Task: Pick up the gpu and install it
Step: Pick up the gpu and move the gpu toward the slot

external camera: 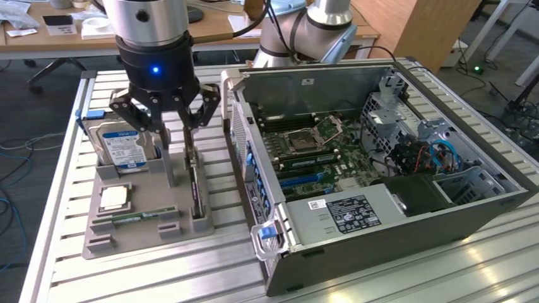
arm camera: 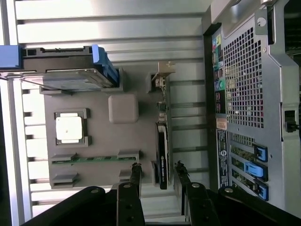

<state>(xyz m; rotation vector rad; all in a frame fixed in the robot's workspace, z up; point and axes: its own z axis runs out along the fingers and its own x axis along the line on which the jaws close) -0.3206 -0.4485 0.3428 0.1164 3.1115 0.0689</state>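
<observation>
spread apart and empty, my pincer (external camera: 173,129) hangs over the grey holder tray (external camera: 143,237), just above the gpu (external camera: 195,186). the gpu stands on its edge in a slot of that tray, on the side nearest the open computer case (external camera: 379,189). seen from my wrist, it lines up between my fingertips (arm camera: 136,168), clear of both.

Brightly and evenly lit, diffuse, with no hard edges anywhere. Blown out to near white along the slats of the desk (arm camera: 113,33) in the wrist view; milder sheen on the same desk in the exterior view, toward the exterior view's right. Only faint, soft shadows beside the computer case (external camera: 379,237) and around the grey tray (external camera: 143,233). Almost black on the tool (arm camera: 157,165), silhouetted against pale metal. Dim deep inside the case.
</observation>
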